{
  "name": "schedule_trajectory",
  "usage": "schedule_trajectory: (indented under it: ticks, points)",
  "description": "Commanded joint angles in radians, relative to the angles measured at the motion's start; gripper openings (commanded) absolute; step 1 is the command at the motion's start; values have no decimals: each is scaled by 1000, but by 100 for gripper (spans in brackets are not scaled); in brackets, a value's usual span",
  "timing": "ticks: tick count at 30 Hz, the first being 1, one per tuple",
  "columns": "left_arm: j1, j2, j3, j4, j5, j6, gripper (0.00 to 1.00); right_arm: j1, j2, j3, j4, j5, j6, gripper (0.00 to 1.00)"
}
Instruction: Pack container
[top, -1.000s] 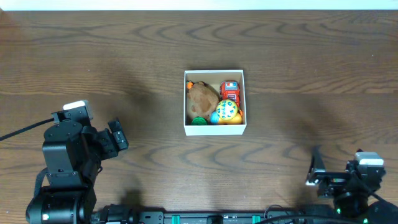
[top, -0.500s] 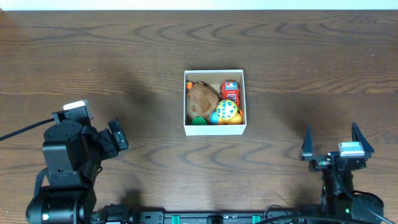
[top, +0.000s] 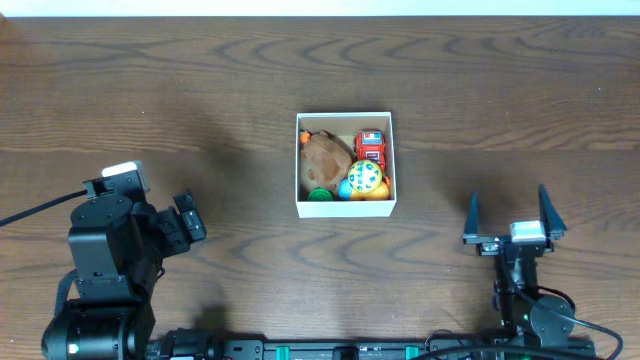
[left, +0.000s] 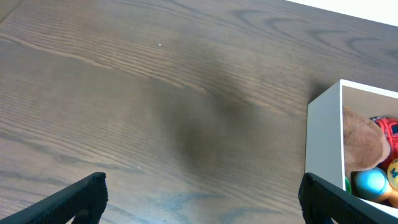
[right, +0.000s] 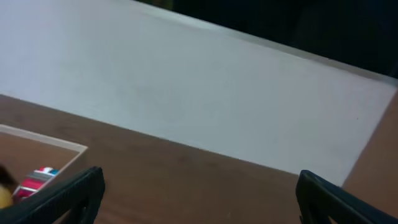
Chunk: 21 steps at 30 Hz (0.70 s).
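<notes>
Wooden table (top: 150, 80), toy-filled container (top: 345, 208), right gripper (top: 508, 200) spread wide

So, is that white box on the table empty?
No, the container holds a brown plush toy, a red toy car and a round yellow toy.

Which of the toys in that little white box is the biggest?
The brown plush toy, filling the left half of the container. The red toy vehicle and the patterned yellow ball beside it on the right are both clearly smaller.
</notes>
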Motion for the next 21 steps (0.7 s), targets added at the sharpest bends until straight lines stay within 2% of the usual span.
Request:
schedule_trajectory:
  ticks: [1, 7, 21]
  points:
    - [2, 0, 3, 0, -11, -12, 98, 8, -7, -1, -33, -26, -13, 99]
    - [2, 0, 3, 0, -11, -12, 98, 8, -7, -1, -250, -80, 6, 99]
    - [2, 0, 3, 0, -11, -12, 98, 27, -6, -1, -248, -70, 6, 99]
